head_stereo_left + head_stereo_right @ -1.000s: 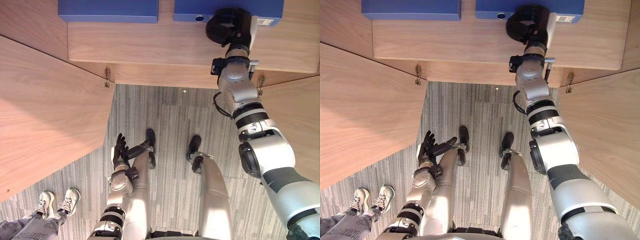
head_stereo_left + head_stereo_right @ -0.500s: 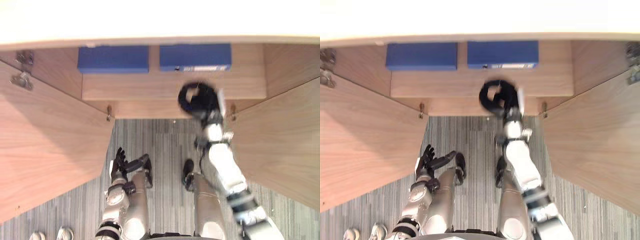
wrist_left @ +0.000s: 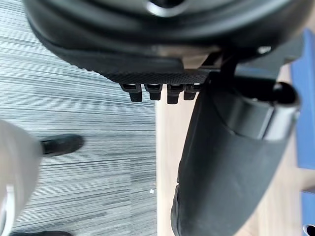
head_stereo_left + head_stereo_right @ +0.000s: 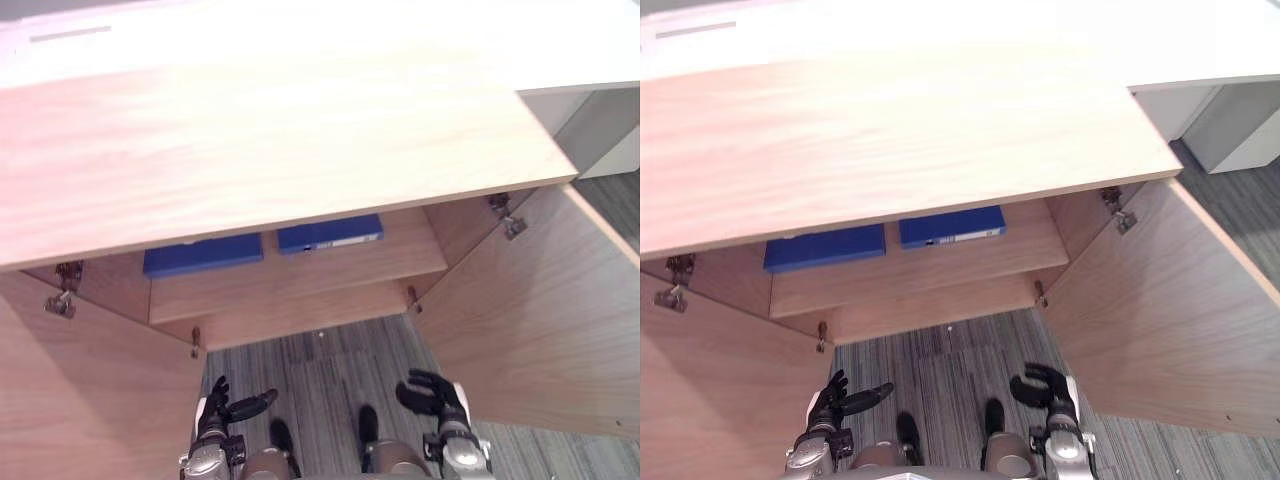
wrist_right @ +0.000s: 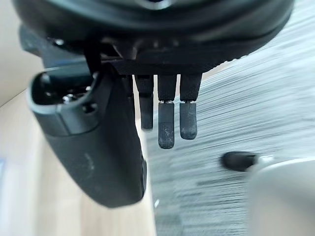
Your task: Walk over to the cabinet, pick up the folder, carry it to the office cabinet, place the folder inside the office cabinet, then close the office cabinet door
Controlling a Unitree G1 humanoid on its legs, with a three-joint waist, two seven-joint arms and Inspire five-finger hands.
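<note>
Change vs 1 s ago: right hand has left the folder and dropped back low by the body. It's empty now, fingers loosely curved, relaxed. The whole view has shifted too, so the camera moved and the folders didn't.

The folder lies flat on the shelf inside the office cabinet, just beside a 2nd blue folder, not touching. Left hand is idle and low, fingers straight, holding nothing.

We read this as the placing step done. Both doors, right door and left door, stand wide open, so only the closing is left. Neither hand is near a door edge yet, and we'd expect the next move to be a reach for 1 of them.
</note>
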